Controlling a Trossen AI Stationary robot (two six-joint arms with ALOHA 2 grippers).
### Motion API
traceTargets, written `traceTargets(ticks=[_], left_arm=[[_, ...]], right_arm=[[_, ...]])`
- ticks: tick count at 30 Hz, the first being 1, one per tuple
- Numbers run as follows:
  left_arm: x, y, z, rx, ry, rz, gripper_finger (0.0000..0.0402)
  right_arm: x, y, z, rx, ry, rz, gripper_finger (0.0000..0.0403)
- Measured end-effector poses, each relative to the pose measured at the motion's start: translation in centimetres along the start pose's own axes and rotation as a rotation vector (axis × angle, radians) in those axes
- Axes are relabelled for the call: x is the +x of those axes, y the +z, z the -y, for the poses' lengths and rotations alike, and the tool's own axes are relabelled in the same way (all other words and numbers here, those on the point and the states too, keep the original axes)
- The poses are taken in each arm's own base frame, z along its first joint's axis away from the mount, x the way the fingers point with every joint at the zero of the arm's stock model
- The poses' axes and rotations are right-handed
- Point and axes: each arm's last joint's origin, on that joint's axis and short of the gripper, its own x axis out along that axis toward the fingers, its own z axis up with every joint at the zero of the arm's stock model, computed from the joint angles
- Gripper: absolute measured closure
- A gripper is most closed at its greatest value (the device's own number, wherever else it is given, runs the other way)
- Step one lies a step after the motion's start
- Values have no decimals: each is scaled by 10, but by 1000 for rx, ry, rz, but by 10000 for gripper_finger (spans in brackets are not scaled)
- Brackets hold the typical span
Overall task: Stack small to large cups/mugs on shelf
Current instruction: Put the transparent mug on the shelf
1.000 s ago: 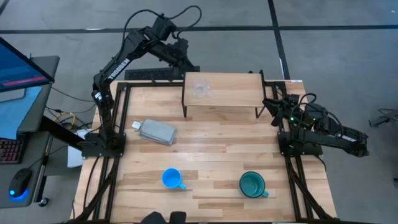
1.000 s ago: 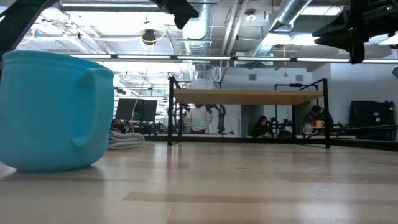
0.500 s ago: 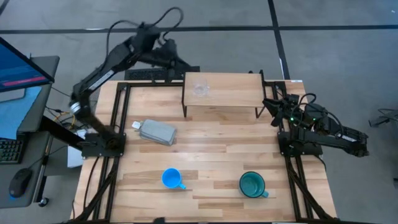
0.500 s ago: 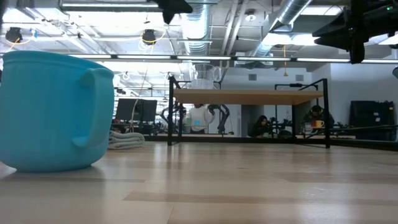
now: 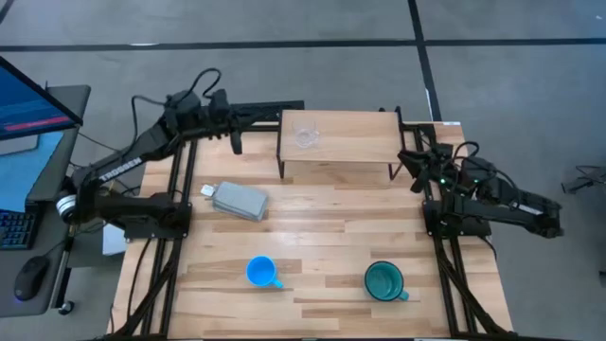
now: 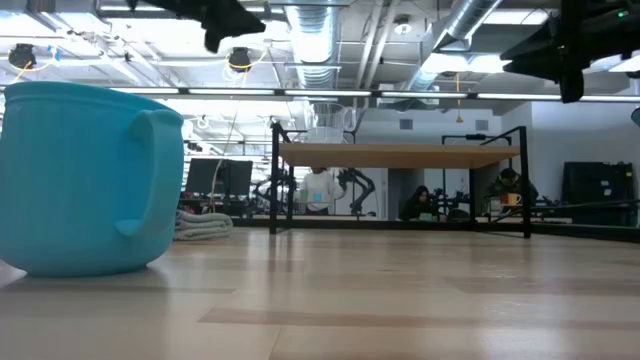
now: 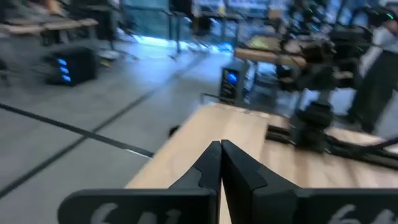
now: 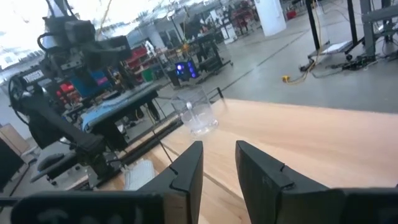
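The glass cup (image 5: 305, 135) already stands on the shelf (image 5: 355, 137), toward its left end, so the next thing to go up is the blue mug (image 5: 260, 272). It sits on the tabletop (image 5: 322, 223) near the front edge, with the green mug (image 5: 383, 280) a little to its right.

Taking the high view as a clock face, the left gripper (image 5: 236, 140) hangs at about eleven o'clock, just off the shelf's left end, its fingers clenched on nothing. From there the blue mug lies toward six o'clock, well apart, with the grey block (image 5: 240, 201) between them and slightly to the left. The mug's handle sticks out toward four o'clock, so a grip across the rim would probably want the jaws turned across that line.

The right gripper (image 5: 409, 157) rests at about two o'clock, beside the shelf's right end, jaws partly apart and holding nothing. The green mug lies toward six o'clock from it, and it is the nearer arm for that one; the left arm looks the nearer for the blue.

In the low view the blue mug (image 6: 90, 180) fills the left side and hides the table behind it; the green mug is not in that view. Both wrist views miss the mugs, and the right one shows only the glass cup (image 8: 196, 113).
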Motion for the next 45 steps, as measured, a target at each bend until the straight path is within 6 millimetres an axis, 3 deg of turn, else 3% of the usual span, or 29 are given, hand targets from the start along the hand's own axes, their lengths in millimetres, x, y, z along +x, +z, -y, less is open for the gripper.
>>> traceTargets(ticks=[6,10,22,30,45], left_arm=[[-6,-42,9,-67,34,29,401],[-5,-54,13,-105,-12,34,401],[-1,-58,22,-66,52,6,401],[-1,-64,23,-74,57,-61,401],[0,-66,28,-73,52,-72,401]], right_arm=[[17,-1,-6,-9,-1,-31,284],[30,1,-13,-8,65,-33,284],[75,1,-32,-70,130,-90,298],[108,23,-51,-239,149,-115,343],[182,27,-54,-265,36,-233,396]])
